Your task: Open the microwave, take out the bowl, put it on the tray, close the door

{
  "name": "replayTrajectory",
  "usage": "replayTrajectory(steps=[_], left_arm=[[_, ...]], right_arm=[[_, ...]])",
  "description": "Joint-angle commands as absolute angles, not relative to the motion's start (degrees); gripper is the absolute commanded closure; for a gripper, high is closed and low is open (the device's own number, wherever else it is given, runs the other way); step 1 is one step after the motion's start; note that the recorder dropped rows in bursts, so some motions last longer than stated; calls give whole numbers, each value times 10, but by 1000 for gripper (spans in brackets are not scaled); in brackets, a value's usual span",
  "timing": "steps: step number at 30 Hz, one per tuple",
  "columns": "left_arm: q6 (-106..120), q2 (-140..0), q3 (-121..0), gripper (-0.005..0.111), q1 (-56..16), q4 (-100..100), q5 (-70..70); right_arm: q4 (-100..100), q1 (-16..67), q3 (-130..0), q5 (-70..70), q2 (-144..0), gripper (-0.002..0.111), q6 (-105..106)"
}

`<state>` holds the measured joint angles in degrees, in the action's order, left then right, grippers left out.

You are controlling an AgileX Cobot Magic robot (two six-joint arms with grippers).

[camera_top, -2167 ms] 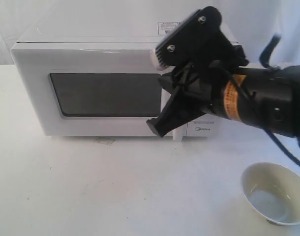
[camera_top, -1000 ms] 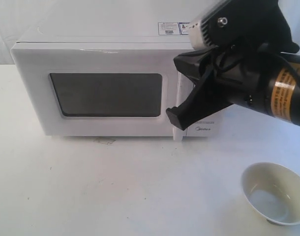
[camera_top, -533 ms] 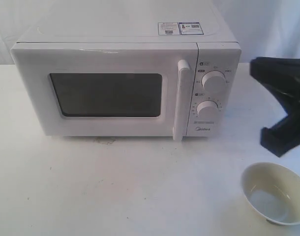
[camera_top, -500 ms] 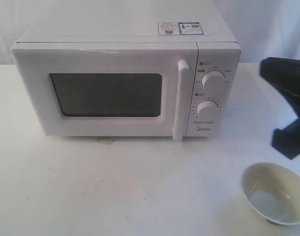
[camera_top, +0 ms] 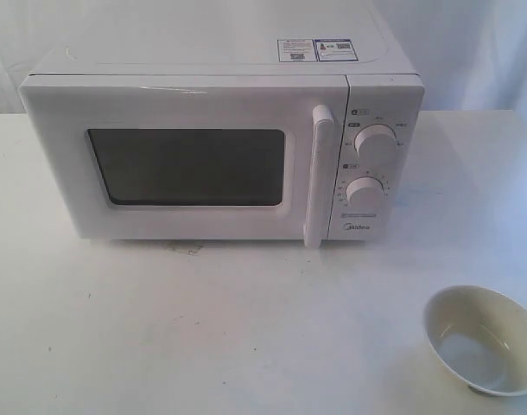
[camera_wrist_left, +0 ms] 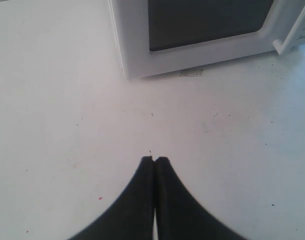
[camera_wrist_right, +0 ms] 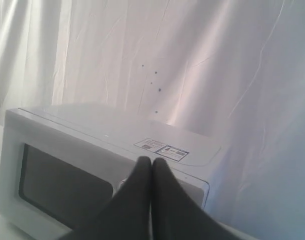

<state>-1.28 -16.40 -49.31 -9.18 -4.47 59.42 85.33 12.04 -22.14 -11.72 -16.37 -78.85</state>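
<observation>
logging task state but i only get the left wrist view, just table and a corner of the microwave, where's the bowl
Observer: The bowl is outside the microwave, upright on the table near the exterior view's lower right corner. No tray shows under it.
Operator: ok is the door shut all the way
Observer: Yes. The exterior view shows the door flush with the front, its handle upright.
Operator: and the right gripper
Observer: The right gripper is shut and empty. Its camera looks onto the microwave's top, where the stickers are.
</observation>
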Motion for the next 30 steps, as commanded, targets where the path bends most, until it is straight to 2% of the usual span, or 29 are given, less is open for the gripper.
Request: replayTrajectory(steps=[1,2,3,5,6,30], left_arm=[[-13,-160,-493,107,-94,-43,595],[-13,-160,-493,107,-94,-43,595],[-13,-160,-493,107,-94,-43,595],[-13,-160,-493,107,-94,-43,595],[-13,-160,-493,107,-94,-43,595],[-13,-160,-493,107,-94,-43,595]], right_arm=[[677,116,-218,-49,-161,108,-662],[573,116,-218,-24,-161,108,-578],[373,116,-218,22,-161,108,-392],[123,116,-217,56,-161,108,-120],[88,116,-217,61,-161,108,-71],[21,116,-136,39,-161,108,26]])
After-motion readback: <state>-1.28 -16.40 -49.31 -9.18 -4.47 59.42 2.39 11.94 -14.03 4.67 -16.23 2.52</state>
